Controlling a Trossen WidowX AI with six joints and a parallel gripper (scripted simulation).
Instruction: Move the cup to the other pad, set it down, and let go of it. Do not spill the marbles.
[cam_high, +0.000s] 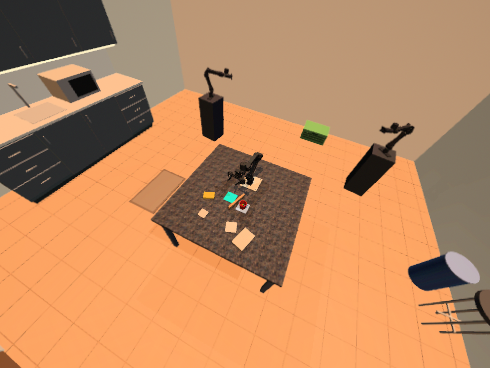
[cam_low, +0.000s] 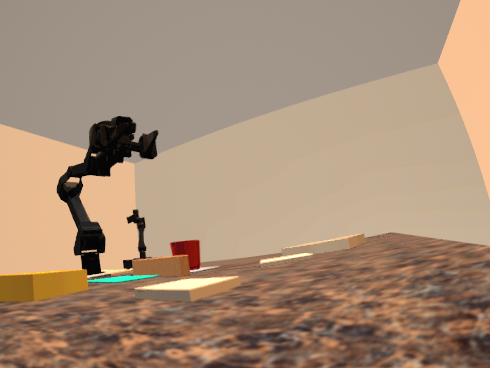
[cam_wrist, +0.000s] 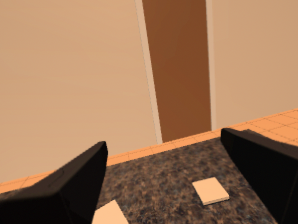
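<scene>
The red cup (cam_high: 243, 204) (cam_low: 192, 254) stands upright on the pale grey pad (cam_high: 245, 210) (cam_low: 208, 269). Marbles inside it are too small or hidden to make out. The teal pad (cam_high: 230, 197) (cam_low: 120, 279) lies bare on the other side of a brown wooden bar (cam_high: 236, 201) (cam_low: 161, 265), which lies between the two pads. My gripper (cam_high: 232, 176) (cam_low: 149, 145) (cam_wrist: 164, 140) is open and empty, raised high above the table and away from the cup. The wrist view shows neither cup nor pads.
The dark table (cam_high: 190, 210) also bears a yellow block (cam_high: 209, 195) (cam_low: 45, 285), a small light block (cam_high: 203, 213) (cam_low: 187, 289), a thin light tile (cam_high: 231, 227) (cam_low: 286, 259) and a larger light board (cam_high: 243, 239) (cam_low: 323, 244). A light board (cam_high: 255, 184) lies by the arm's base.
</scene>
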